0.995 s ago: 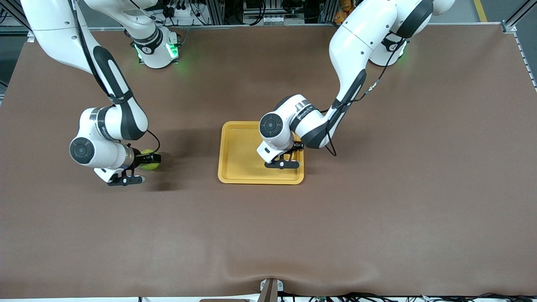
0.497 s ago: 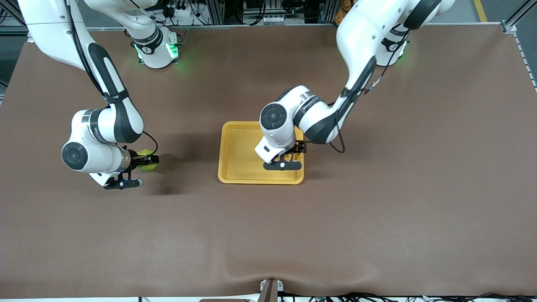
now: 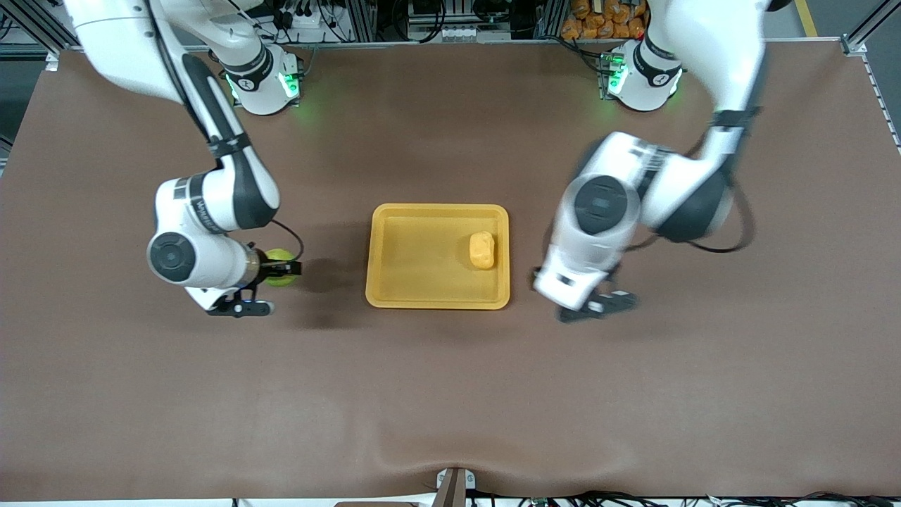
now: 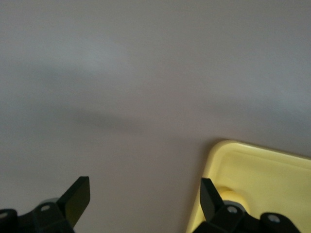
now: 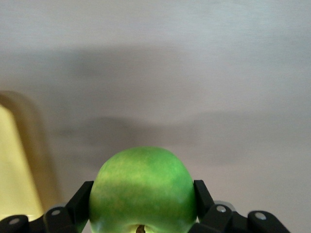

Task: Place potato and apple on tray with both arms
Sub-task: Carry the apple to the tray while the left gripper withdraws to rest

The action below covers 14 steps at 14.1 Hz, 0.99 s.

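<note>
Grippers first, nearest the front camera. Left gripper (image 3: 598,304) hangs over bare table (image 3: 450,394) just off the tray's edge toward the left arm's end, empty; in the left wrist view its fingers (image 4: 77,196) stand wide apart with only brown surface between them, and the tray's corner (image 4: 228,150) lies beside one fingertip. Right gripper (image 3: 281,269) is over the table toward the right arm's end, clear of the tray. Its fingers are clamped on the apple (image 3: 279,258), one pad on each side of the fruit; the right wrist view confirms the apple (image 5: 142,187) seated between the fingers (image 5: 80,199), stem dimple toward the camera, with the tray rim (image 5: 34,145) visible to one side.

Tray (image 3: 394,253) sits flat at mid-table between the two grippers. Potato (image 3: 482,250) lies in it, near the rim toward the left arm's end, touching neither gripper. The left gripper is well clear of the potato; the tray rim lies between them.

Arm bases (image 3: 264,84) glow green at the table's edge farthest from the front camera.
</note>
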Available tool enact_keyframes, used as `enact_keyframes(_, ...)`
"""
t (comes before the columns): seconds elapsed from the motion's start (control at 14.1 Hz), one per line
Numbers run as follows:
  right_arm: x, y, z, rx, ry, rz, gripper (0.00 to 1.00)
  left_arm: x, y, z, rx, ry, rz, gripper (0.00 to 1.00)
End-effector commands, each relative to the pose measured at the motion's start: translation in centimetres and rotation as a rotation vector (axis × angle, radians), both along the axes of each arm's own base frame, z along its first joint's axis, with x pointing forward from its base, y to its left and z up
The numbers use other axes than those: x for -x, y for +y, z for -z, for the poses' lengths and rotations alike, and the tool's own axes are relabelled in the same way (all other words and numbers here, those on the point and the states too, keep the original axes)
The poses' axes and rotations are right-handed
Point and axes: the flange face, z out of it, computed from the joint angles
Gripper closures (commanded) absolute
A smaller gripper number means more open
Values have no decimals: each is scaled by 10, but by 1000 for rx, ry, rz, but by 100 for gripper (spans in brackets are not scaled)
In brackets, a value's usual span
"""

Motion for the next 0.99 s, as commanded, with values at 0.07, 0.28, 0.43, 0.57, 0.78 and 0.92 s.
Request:
enact_keyframes(0.07,2,57,-32,-20,-15,70,100,-8,90,-43,23,46,26,0)
enact_keyframes(0.28,11,97,-27,-24,-5,95,100,8,160,-77,131,76,59,0)
enact_keyframes(0.43,16,125,-19,-11,-3,109,100,32,175,-94,130,71,78,0)
enact_keyframes(0.57,21,151,-11,1,-3,123,100,52,185,-104,119,70,98,0)
enact_keyframes(0.78,32,177,4,16,5,137,100,72,193,-113,111,70,169,0)
enact_keyframes(0.92,39,196,18,-1,-2,130,100,84,213,-121,104,68,208,0)
